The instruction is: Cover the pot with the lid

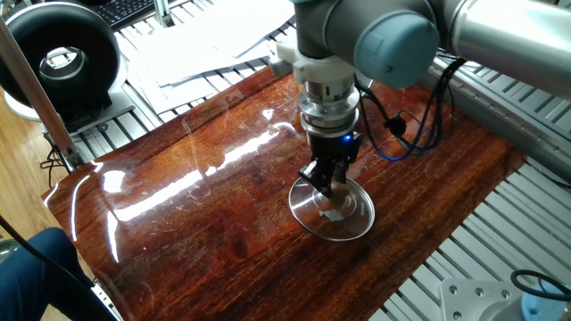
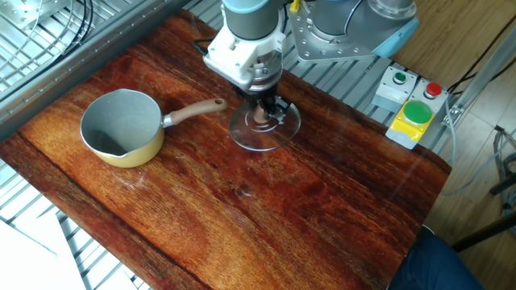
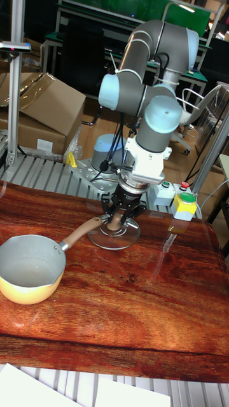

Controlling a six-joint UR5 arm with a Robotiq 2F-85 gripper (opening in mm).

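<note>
The pot (image 2: 129,152), small and yellow with a pale inside, stands empty on the left of the wooden table, its wooden handle (image 2: 196,111) pointing toward the lid; it also shows at lower left (image 3: 25,292). The arm hides it in one fixed view. The clear glass lid (image 2: 266,138) (image 1: 343,218) (image 3: 114,240) sits just right of the handle's tip, slightly tilted and held clear of the tabletop. My gripper (image 2: 261,114) (image 1: 330,183) (image 3: 118,219) comes straight down and is shut on the lid's brown knob.
A box with green and red buttons (image 2: 411,113) stands past the table's far right edge. A black round device (image 1: 62,58) and papers (image 1: 214,40) lie beyond the table. Someone's blue-clad leg (image 2: 451,262) is near one corner. Cardboard boxes (image 3: 44,108) stand behind.
</note>
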